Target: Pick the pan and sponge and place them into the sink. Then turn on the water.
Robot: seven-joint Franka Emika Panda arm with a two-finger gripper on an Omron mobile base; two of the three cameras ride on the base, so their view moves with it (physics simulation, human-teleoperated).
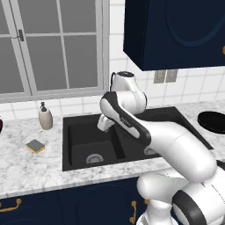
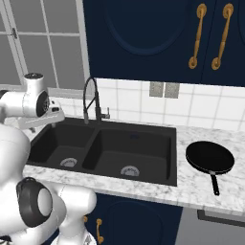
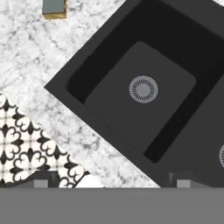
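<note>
Claw (image 3: 109,183) spread wide above the black sink's (image 3: 109,127) left basin.
Sponge (image 3: 54,8) on the counter (image 3: 30,57) at upper left; pan (image 2: 209,158) on counter, right of frame.

No readable text, labels or signs.

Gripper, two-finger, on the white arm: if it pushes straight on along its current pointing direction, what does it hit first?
Probably the floor of the matte black double-basin sink, left basin, near its round silver drain. Nothing lies between, though depth is hard to judge. The gripper is open and empty.
</note>
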